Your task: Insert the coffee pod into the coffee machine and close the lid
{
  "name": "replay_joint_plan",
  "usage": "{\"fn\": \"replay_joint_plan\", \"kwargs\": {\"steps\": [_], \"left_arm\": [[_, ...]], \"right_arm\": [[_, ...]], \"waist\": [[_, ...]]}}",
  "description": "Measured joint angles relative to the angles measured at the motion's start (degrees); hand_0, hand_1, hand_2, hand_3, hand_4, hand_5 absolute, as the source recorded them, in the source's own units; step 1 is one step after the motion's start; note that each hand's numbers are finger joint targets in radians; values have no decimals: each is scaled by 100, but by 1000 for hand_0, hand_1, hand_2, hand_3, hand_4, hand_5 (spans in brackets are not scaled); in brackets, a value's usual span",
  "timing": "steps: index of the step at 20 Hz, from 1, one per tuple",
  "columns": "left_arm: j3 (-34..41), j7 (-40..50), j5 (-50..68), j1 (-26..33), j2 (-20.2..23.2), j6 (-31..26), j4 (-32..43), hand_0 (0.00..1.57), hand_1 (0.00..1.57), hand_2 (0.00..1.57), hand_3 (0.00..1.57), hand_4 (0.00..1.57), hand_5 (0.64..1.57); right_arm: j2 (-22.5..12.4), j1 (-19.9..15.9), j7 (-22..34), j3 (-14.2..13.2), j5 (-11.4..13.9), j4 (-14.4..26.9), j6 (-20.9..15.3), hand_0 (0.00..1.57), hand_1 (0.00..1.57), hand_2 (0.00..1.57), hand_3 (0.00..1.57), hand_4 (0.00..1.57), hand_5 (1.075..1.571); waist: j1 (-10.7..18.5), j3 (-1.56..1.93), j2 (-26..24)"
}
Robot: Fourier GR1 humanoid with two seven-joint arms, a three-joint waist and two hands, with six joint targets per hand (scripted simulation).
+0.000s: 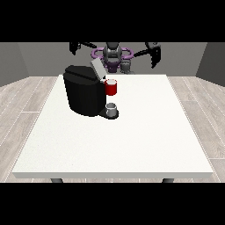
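A black coffee machine [83,94] stands on the white table [132,140], left of the middle. Its grey lid [97,68] is tilted up and open. Its red head [111,88] juts out to the right, over a small grey cup [112,108] on the drip base. A small grey part of the robot's body shows just beyond the table's far edge. The hand at the view's left [74,47] is raised high, behind the machine. The hand at the view's right [154,55] hangs in the air, right of the robot's body. Both hands look open and hold nothing.
The table's far edge runs just in front of the robot [113,53]. Wide bare tabletop lies right of the machine and towards the near edge. Grey wood floor surrounds the table.
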Motion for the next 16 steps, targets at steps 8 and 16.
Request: {"fn": "replay_joint_plan", "kwargs": {"steps": [8, 16], "left_arm": [[-423, 398, 677, 389, -139, -261, -667, 0, 0, 0, 0, 411, 1571], [-987, 780, 1221, 711, -229, -196, -1629, 0, 0, 0, 0, 382, 1571]], "right_arm": [[-430, -674, 386, -503, -199, 409, 101, 0, 0, 0, 0, 175, 1571], [-518, -1233, 565, -957, -696, 1084, 244, 0, 0, 0, 0, 176, 1571]], "waist": [[573, 4, 98], [871, 4, 461]]}}
